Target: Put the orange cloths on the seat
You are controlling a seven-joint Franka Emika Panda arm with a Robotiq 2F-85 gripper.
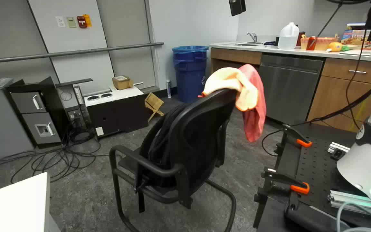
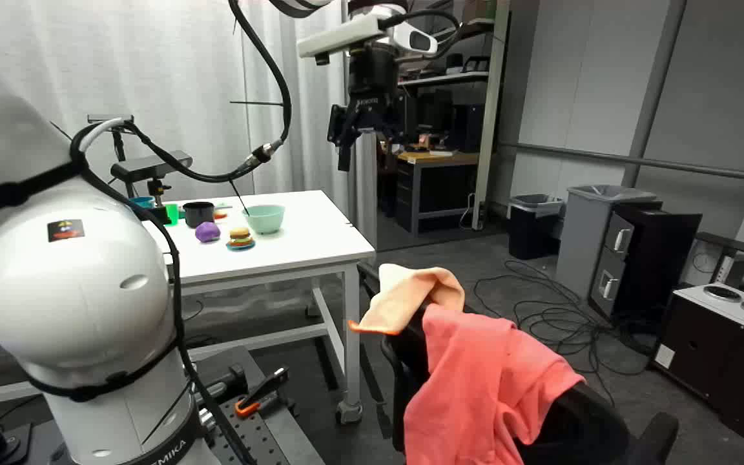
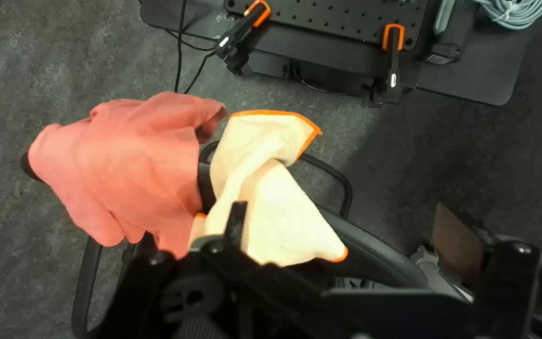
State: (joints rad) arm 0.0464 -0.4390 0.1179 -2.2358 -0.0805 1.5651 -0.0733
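The pale yellow-orange cloth (image 1: 225,80) and the salmon pink-orange cloth (image 1: 257,109) both hang over the top of the chair's black backrest (image 1: 198,141). In an exterior view, the pale cloth (image 2: 411,294) lies beside the pink cloth (image 2: 475,381), touching it. The black seat (image 1: 128,163) shows only partly, behind the armrest and backrest. My gripper (image 2: 371,150) is in the air above the chair, apart from the cloths. In the wrist view, its fingers (image 3: 341,216) are wide apart with nothing between them; the pale cloth (image 3: 280,212) and the pink cloth (image 3: 130,160) lie below.
A black strapped bag-like thing (image 1: 163,145) is against the backrest's front. The black robot mount (image 1: 314,154) with orange-tipped clamps stands near the chair. A white table (image 2: 320,242) holds bowls and toy food. Cables (image 1: 66,158) lie on the floor near a toy stove (image 1: 118,96).
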